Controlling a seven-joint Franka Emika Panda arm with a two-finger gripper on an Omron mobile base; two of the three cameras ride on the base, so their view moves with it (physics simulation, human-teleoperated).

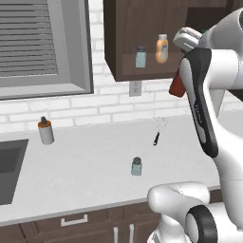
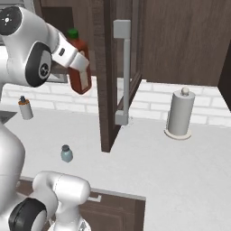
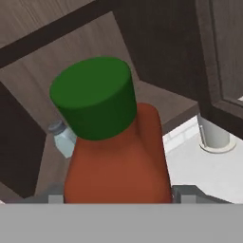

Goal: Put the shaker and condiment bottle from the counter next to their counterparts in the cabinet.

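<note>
Gripping the tall red-orange sauce bottle with green cap [image 2: 80, 67], the claw [image 3: 114, 192] holds it aloft before the dark brown wooden cabinet [image 1: 142, 33]; small pale teal shaker [image 1: 136, 166] stands on the surface [image 1: 85, 166] far below.

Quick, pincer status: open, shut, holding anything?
Pincer: shut on the condiment bottle, held up near the cabinet.

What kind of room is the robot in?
It looks like a kitchen. There is a long white counter with a sink at one end, a brown wall cabinet holding small bottles, and a paper towel roll standing by the brick wall.
</note>
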